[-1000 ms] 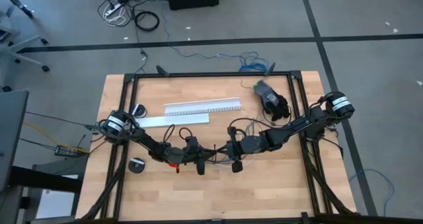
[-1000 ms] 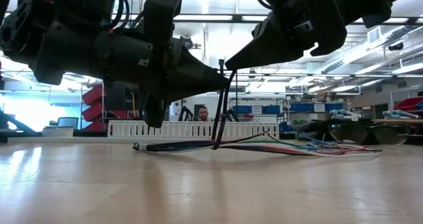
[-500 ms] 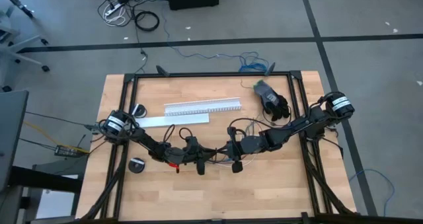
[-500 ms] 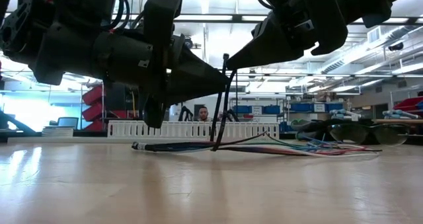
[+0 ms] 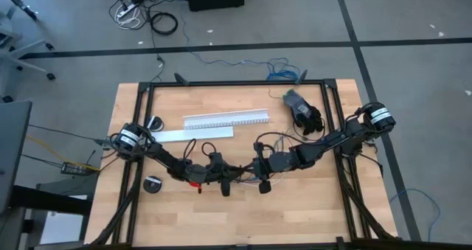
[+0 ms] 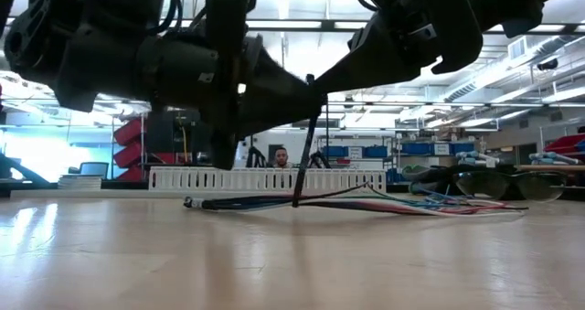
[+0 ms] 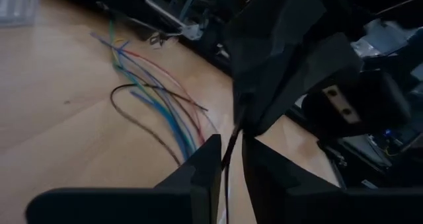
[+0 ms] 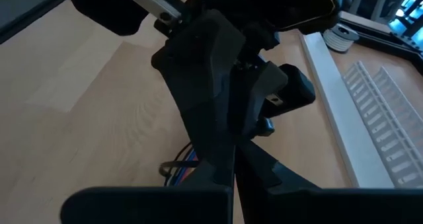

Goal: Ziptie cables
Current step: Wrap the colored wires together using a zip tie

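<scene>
The cables (image 6: pixel 384 203) lie in a thin coloured bunch on the wood, and the left wrist view shows them fanned out (image 7: pixel 165 112). The ziptie (image 6: pixel 303 155) is a thin black strip that stands steeply, its lower end (image 6: pixel 295 203) down among the cables. Both grippers meet over mid-table. My right gripper (image 6: pixel 315 80) is shut on the ziptie's upper end. My left gripper (image 7: pixel 231 174) is level and narrowly open. Its fingers stand on either side of the ziptie (image 7: pixel 228 154), just below the right gripper's tips. My right gripper pinches the ziptie's upper end (image 7: pixel 240 112) between its two fingertips, slanting down from the table's right side. The strip hangs steeply below the fingers, with its lower end on the table among the cables.
A white slotted channel (image 5: pixel 225 119) and a flat white strip (image 5: pixel 195 133) lie toward the far side. Dark gear (image 5: pixel 304 113) sits at far right and a small round roll (image 5: pixel 153 184) near the left arm. A person (image 6: pixel 281 156) is in the room beyond the table.
My left gripper has moved only slightly and opened a little, and its fingers come around the strip just below the right gripper's tips. The ziptie's upper part has straightened a little, while its lower end has stayed among the cables.
</scene>
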